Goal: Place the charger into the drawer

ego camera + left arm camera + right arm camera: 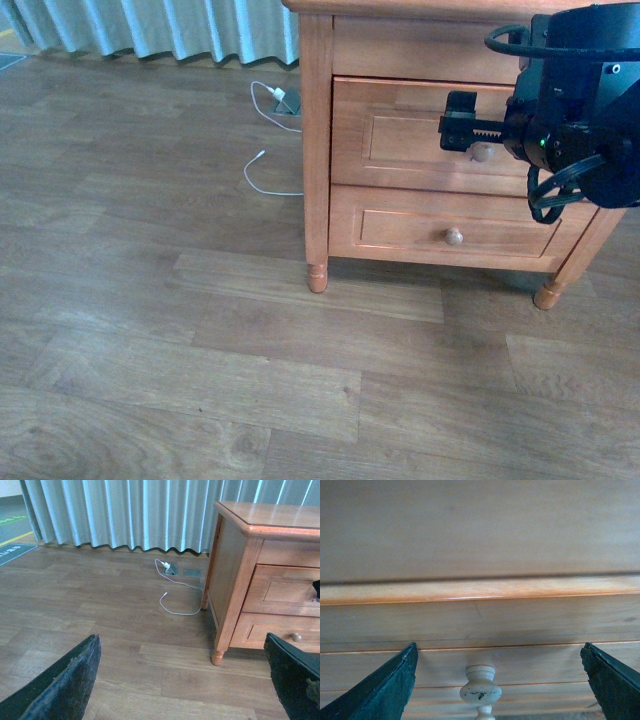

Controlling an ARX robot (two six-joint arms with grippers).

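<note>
While I watch from the front camera, the right gripper sits closest to me, a black mass held up against the front face of the small wooden desk, toward its right edge. Its wrist camera shows both fingers spread wide with nothing between them except open air and the round pale knob, which sits in the gap and touches neither finger. That knob belongs to the drawer, the taller upper one with the recessed panel, and its front looks flush with the frame, so it is closed. Just below it is the shorter lower drawer with its own small knob, also closed. The left gripper hangs over the wooden floor off the desk's left edge, its jaws wide apart and empty. Beyond the desk's front left corner, a thin white cable loops across the floor to a white plug near the back left corner. Farthest off, a pale pleated curtain hangs down to the floor. The charger is the white plug with the cable.
</note>
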